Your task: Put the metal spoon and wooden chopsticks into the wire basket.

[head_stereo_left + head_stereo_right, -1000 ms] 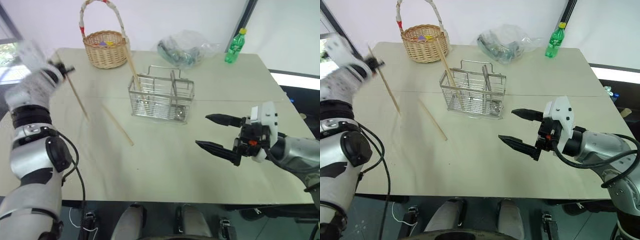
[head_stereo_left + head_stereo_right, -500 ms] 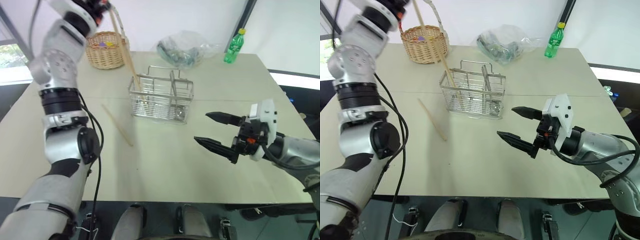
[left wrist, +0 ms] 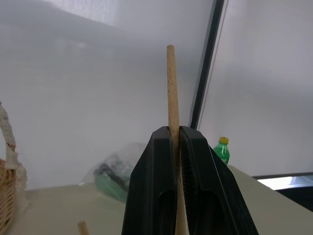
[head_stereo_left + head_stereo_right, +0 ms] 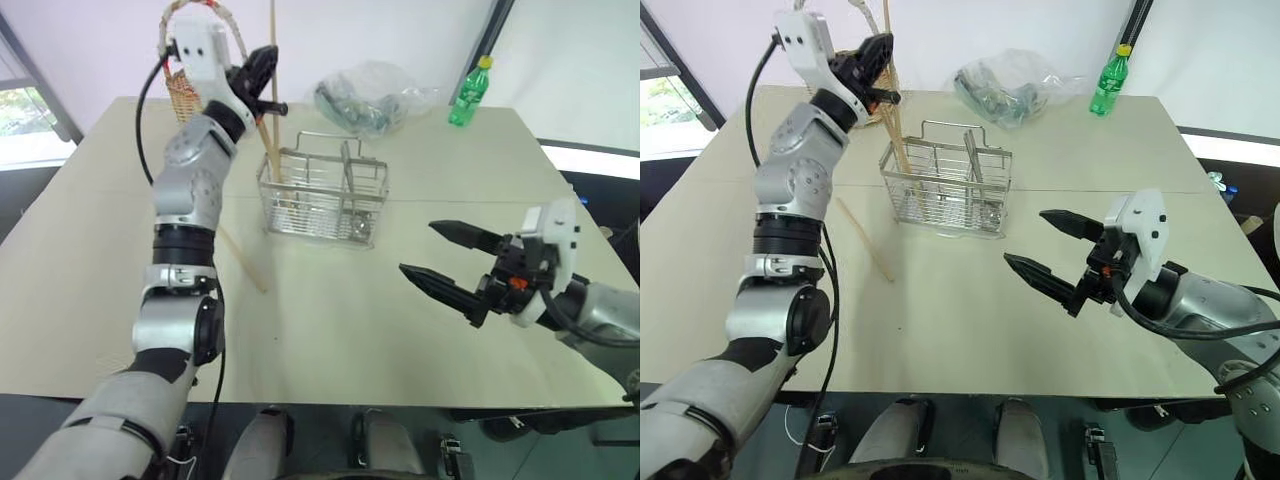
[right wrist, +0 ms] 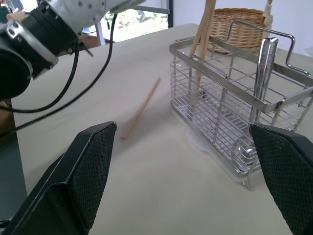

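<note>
Chopstick base behind end effector

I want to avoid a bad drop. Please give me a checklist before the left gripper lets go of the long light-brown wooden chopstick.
1. Left gripper clamps long light-brown wooden chopstick: ok.
2. Chopstick upright: ok.
3. Its lower end inside rectangular silver wire basket: ok.
4. Right gripper open, clear of basket: ok.
5. Second chopstick lies on table, not in basket: not ok.
</note>
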